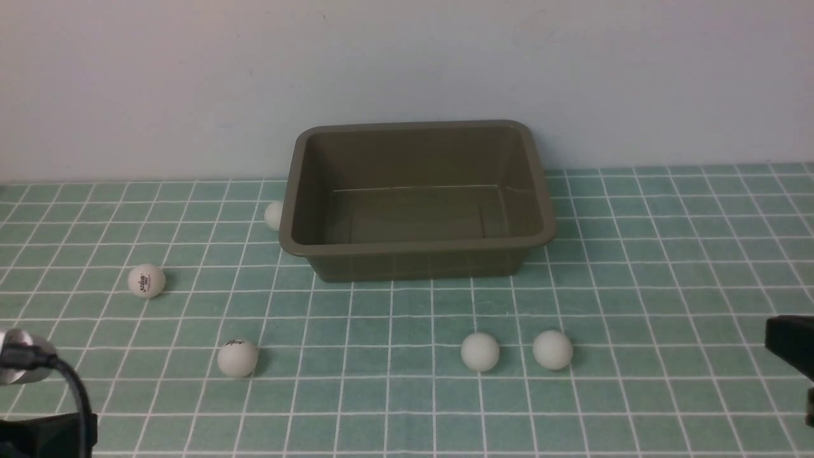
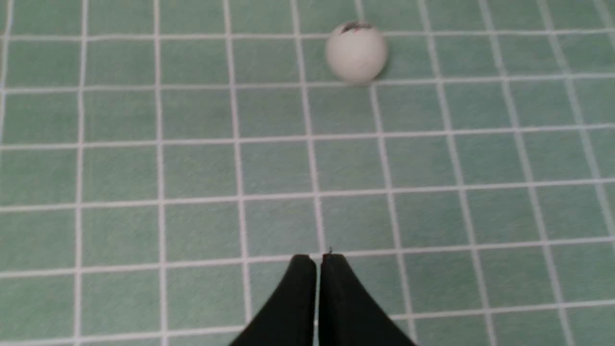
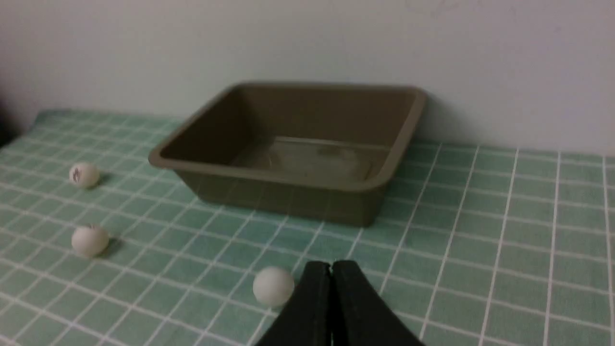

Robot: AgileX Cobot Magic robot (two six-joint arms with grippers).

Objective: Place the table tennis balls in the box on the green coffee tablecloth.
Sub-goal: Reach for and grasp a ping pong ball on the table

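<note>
Though balls [image 1: 479,351] lie near, left gripper [image 2: 317,260] and right gripper [image 3: 331,265] are pressed closed (both empty).

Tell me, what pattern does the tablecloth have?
The tablecloth is teal-green with a grid of thin white lines; clearest in the left wrist view.

Five white balls [image 1: 146,280] [image 1: 237,358] [image 1: 479,351] [image 1: 552,349] [image 1: 273,215] (one half-hidden), one box [image 1: 413,245], one tablecloth [image 1: 636,286].
</note>
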